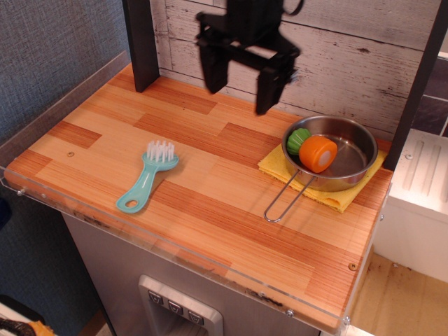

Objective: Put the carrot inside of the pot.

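Note:
The small orange carrot (313,151) with its green top lies on its side inside the shiny steel pot (350,166), against the pot's left wall. The pot sits on a yellow cloth (334,197) at the right of the wooden table, its wire loop handle (285,199) pointing to the front left. My black gripper (241,85) hangs open and empty above the back middle of the table, well to the left of the pot and apart from it.
A teal dish brush (148,178) with white bristles lies on the table's left half. A dark post (142,43) stands at the back left. A whitewashed plank wall runs behind. The table's front edge has a clear plastic lip (175,248).

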You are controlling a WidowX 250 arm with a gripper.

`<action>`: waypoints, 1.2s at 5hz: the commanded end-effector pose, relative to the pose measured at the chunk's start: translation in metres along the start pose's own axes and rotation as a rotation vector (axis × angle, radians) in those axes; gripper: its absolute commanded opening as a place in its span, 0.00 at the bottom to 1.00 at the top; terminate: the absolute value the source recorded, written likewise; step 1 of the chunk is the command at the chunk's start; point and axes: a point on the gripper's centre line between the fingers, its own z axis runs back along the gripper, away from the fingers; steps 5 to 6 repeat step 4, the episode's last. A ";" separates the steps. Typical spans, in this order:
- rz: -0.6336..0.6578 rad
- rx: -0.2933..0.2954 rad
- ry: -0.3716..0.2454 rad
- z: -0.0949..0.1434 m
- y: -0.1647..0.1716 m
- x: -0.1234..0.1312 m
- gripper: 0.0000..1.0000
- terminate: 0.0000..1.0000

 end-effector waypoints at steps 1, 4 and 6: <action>0.060 0.026 -0.025 0.010 0.032 -0.025 1.00 0.00; 0.060 0.026 -0.025 0.010 0.032 -0.025 1.00 1.00; 0.060 0.026 -0.025 0.010 0.032 -0.025 1.00 1.00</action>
